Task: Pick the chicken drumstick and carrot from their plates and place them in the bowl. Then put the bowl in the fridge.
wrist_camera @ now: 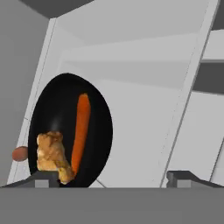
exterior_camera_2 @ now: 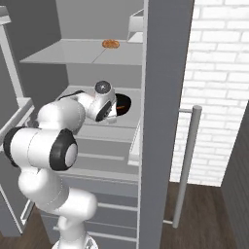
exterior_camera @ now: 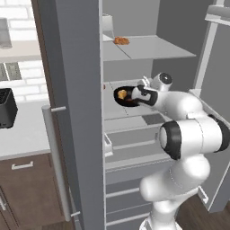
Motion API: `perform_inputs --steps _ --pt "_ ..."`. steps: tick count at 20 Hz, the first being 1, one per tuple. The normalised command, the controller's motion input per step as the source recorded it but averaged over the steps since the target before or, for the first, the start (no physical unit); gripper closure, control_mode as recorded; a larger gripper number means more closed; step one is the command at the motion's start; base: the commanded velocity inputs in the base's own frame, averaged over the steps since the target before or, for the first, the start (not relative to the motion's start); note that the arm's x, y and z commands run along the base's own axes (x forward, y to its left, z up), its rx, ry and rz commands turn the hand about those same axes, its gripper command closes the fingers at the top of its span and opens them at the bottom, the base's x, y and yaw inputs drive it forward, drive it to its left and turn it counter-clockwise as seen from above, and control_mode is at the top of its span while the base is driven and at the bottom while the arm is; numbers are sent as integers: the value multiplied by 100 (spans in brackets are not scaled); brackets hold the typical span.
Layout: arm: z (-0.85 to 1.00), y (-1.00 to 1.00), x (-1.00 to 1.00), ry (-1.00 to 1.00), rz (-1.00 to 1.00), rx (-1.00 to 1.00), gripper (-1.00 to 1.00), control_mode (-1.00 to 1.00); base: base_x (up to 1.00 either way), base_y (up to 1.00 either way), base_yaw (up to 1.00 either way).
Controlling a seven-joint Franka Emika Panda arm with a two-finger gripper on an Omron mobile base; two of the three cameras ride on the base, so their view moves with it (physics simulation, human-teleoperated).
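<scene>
The glossy black round bowl (wrist_camera: 70, 131) sits on a light grey middle shelf (exterior_camera: 148, 117) inside the tall grey metal fridge (exterior_camera: 76, 90), whose doors stand wide; the long vertical bar handle (exterior_camera_2: 187, 165) shows on one door at 3 o'clock in the right base view. Inside the bowl lie the slim orange tapered carrot (wrist_camera: 81, 131) and the lumpy golden-tan chicken drumstick (wrist_camera: 53, 156), touching each other; in the hand view the drumstick rests toward 7 o'clock of the bowl and the carrot runs from near the bottom edge up toward 1 o'clock.

The white arm reaches into the fridge, and its end effector (wrist_camera: 112, 179) is released: the two dark fingertips (wrist_camera: 43, 179) stand wide apart at the bottom of the hand view, one just before the bowl's near edge, the other over bare shelf, nothing between them. Whether the near fingertip touches the bowl cannot be told.

A small reddish-brown round item (wrist_camera: 19, 153) lies on the same shelf just beside the bowl at its 9 o'clock in the hand view. On the shelf above, a small orange-brown food item (exterior_camera: 121, 41) lies near the back.
</scene>
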Motion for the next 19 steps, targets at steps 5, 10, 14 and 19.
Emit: perform_inputs --steps 5,10,14,19 --pt "90 0 -99 2 0 0 -100 -100 0 0 0" --pt "58 3 -100 3 0 -3 -100 -100 0 0 0" --pt "29 18 -100 -1 0 -1 -100 -100 0 0 0" --pt "41 5 -100 0 0 -1 -100 -100 0 0 0"
